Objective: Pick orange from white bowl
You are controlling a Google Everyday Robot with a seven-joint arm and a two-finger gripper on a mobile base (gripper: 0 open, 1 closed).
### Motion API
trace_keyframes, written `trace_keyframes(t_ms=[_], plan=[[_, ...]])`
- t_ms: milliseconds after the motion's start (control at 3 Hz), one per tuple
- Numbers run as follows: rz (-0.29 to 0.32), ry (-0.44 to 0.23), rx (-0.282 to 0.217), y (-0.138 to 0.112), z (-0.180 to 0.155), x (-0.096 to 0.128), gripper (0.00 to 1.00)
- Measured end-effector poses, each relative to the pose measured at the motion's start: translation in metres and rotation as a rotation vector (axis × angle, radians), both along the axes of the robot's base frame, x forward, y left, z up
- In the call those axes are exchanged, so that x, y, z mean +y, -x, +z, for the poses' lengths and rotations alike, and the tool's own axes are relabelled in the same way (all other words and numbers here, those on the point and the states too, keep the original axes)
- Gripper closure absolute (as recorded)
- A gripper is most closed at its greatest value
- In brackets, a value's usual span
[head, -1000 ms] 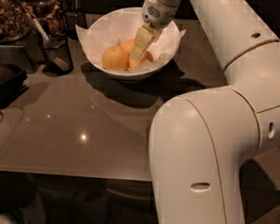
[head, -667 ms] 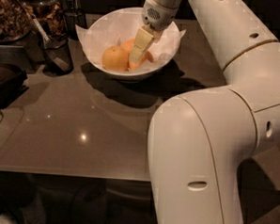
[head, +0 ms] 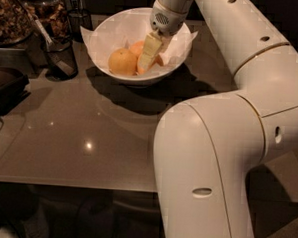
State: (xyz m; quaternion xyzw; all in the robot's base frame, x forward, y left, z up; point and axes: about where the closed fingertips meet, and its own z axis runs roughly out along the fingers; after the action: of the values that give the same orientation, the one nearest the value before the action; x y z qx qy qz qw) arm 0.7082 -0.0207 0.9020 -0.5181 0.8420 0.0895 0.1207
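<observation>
The white bowl (head: 106, 36), lined with crumpled white paper, stands at the back middle of the brown table. A paler yellow-orange fruit (head: 123, 61) lies in its left half. A deep reddish-orange orange (head: 136, 48) lies right beside it, partly hidden. My gripper (head: 148, 57) reaches down into the bowl from the wrist above and sits directly over that orange. A sliver of orange colour (head: 160, 61) also shows on the gripper's right side. I cannot tell whether this is the same fruit or a second one.
A black mesh cup (head: 59, 56) with a utensil in it stands left of the bowl, another (head: 79, 19) behind it. A container of brown food (head: 12, 13) is at the far left, a dark object (head: 5, 86) below it. My arm's large white links (head: 212, 159) fill the right side.
</observation>
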Motion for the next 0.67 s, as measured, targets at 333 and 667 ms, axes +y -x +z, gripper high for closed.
trace_keyframes(t_ms=[333,667], plan=[[0.002,0.001,0.009,-0.0011,-0.0047,-0.0002,0.26],[0.007,0.003,0.016,-0.0014,-0.0082,0.0003,0.27]])
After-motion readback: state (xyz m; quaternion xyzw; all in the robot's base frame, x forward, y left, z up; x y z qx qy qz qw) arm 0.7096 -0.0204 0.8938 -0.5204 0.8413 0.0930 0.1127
